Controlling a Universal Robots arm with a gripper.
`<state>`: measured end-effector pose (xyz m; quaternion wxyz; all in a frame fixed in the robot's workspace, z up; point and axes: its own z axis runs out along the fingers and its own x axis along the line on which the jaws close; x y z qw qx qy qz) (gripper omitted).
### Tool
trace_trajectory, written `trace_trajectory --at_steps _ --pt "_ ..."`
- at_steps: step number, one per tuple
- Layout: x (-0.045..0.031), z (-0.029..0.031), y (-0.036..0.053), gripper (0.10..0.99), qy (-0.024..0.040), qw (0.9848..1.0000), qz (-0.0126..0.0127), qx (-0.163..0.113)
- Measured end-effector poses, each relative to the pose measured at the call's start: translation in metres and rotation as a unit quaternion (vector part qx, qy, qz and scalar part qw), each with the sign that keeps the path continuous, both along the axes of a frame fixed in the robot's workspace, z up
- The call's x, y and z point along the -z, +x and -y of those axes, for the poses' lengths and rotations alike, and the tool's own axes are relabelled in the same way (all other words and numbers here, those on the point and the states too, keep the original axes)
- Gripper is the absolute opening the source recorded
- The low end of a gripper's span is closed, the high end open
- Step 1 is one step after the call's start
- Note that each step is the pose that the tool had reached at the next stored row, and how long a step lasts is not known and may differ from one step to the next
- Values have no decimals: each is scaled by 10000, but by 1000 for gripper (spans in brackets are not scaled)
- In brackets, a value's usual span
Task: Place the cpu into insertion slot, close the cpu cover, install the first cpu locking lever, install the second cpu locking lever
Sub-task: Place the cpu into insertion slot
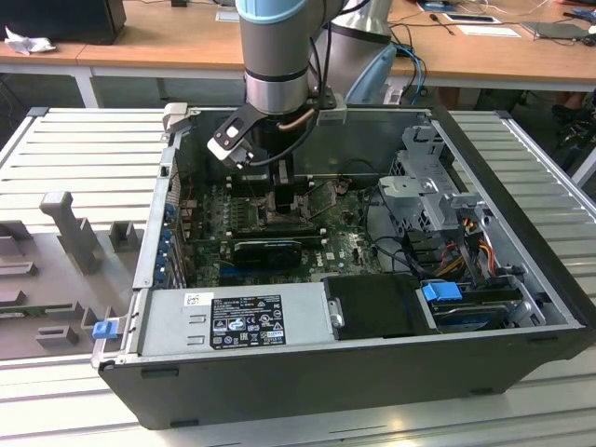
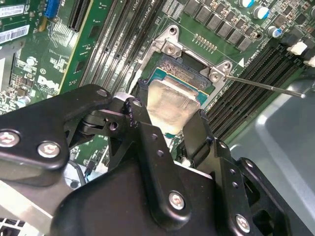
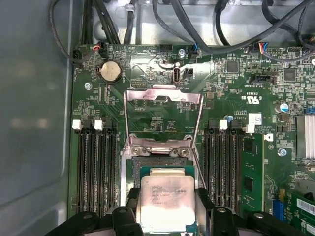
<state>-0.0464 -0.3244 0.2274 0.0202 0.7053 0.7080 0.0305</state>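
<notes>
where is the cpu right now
In the first wrist view the cpu is gripped between the fingers at the insertion slot, with the cpu cover standing open beyond it.

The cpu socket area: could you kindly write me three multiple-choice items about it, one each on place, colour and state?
1. Where is the pale silvery square cpu? A) on the floor B) between the black gripper's fingers, at the dark square insertion slot C) in a person's hand
2. The motherboard is: A) green B) red C) white
3. The dull-silver hinged cpu cover is: A) shut B) swung open C) missing
Answers: B, fingers flank it; A, green throughout; B, its frame sits away from the socket.
</notes>
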Motion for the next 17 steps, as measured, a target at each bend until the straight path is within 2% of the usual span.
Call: trace_trajectory --at_steps 12,17 --pt "47 0 0 529 0 10000 0 6" --pt "91 -6 0 529 0 10000 0 42"
